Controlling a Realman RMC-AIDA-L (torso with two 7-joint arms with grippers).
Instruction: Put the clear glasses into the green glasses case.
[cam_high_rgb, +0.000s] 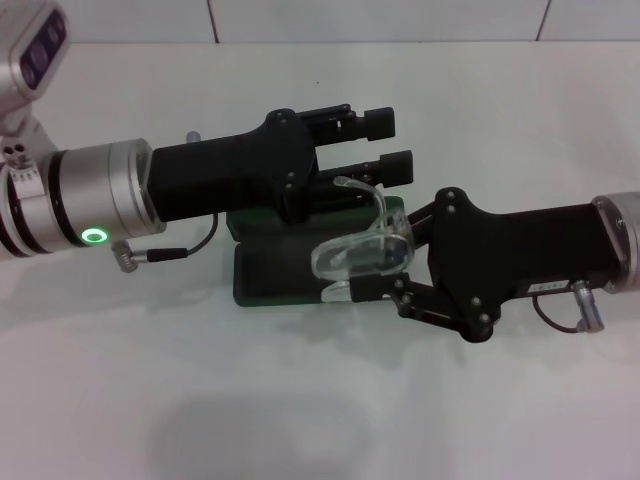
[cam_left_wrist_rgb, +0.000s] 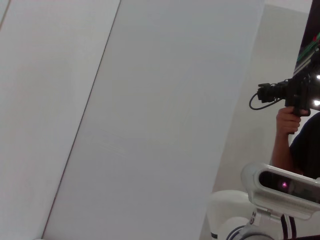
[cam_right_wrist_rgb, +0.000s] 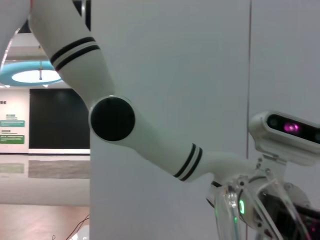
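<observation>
Right tool (cam_high_rgb: 375, 262) is clenched on the clear glasses (cam_high_rgb: 362, 252), holding them directly over the open green glasses case (cam_high_rgb: 275, 275) on the white counter (cam_high_rgb: 320, 400). Left tool (cam_high_rgb: 385, 143) is released, fingers spread, holding nothing, above the case's far edge. The counter is bare on the near side of the case.

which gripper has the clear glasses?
The right gripper, shut on the clear glasses over the green glasses case. The left gripper is open.
</observation>
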